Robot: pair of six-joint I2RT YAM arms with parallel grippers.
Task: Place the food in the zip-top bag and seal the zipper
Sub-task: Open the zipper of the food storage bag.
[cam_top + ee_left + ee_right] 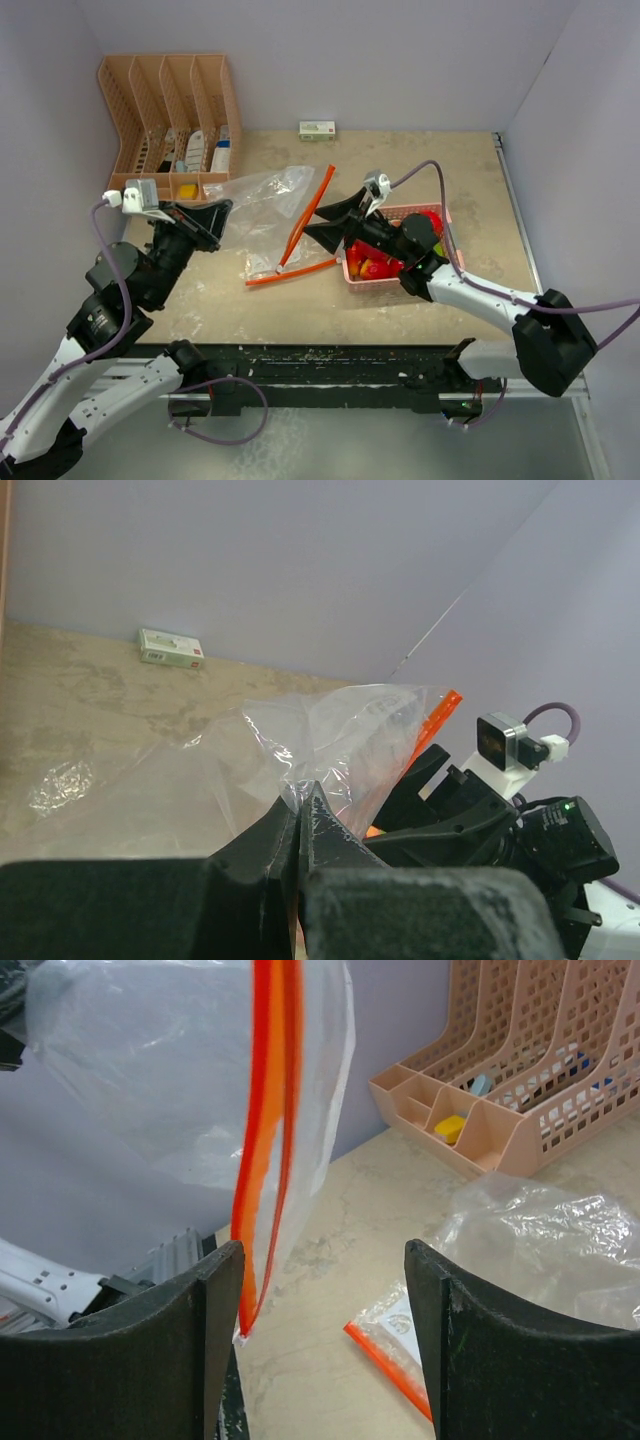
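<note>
Viewed from above, at table centre: a clear bag, lifted at its 9 o'clock side by the left gripper, pinched shut on a fold of the plastic. Along the bag's 3 o'clock edge: the orange zipper, long axis running from 1 o'clock down to 7 o'clock. Just beside it, at its 3 o'clock: the right gripper, jaws apart, holding nothing, the nearer arm to the zipper. Through the right wrist camera: zipper hanging upright between the fingers, close by the left-hand one; touching or not, cannot tell. Behind the right gripper, at its 4 o'clock: the food, inside a pink basket, none yet in the bag.

Counted: two grippers; one basket; two orange strips, the second strip lying flat at 6 o'clock of the first, possibly from another bag; several red pieces plus one green, the rest hidden under the arm.
</note>
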